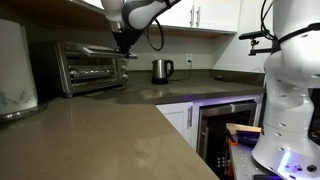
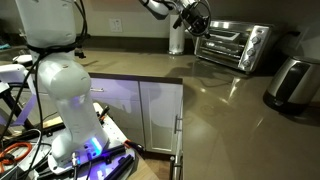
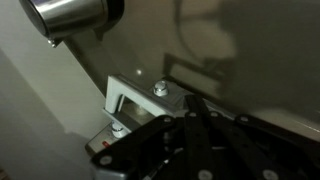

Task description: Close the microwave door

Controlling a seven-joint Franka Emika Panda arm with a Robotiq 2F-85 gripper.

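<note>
- Wrist view shows the tool (image 3: pixel 190 125) with its fingers pressed together, holding nothing, just beside the end bracket of the door handle (image 3: pixel 128 95).
- In both exterior views the microwave (image 1: pixel 88 66) stands at the back of the table (image 1: pixel 110 130). Its door (image 2: pixel 222 48) is upright and seemingly almost shut; I cannot tell whether there is a gap.
- Best finish, I judge: press the door's top edge beside the handle, straight toward the box and slowly, so the light box does not slide.
- Keep clear of the kettle (image 1: pixel 162 70) nearby.
</note>
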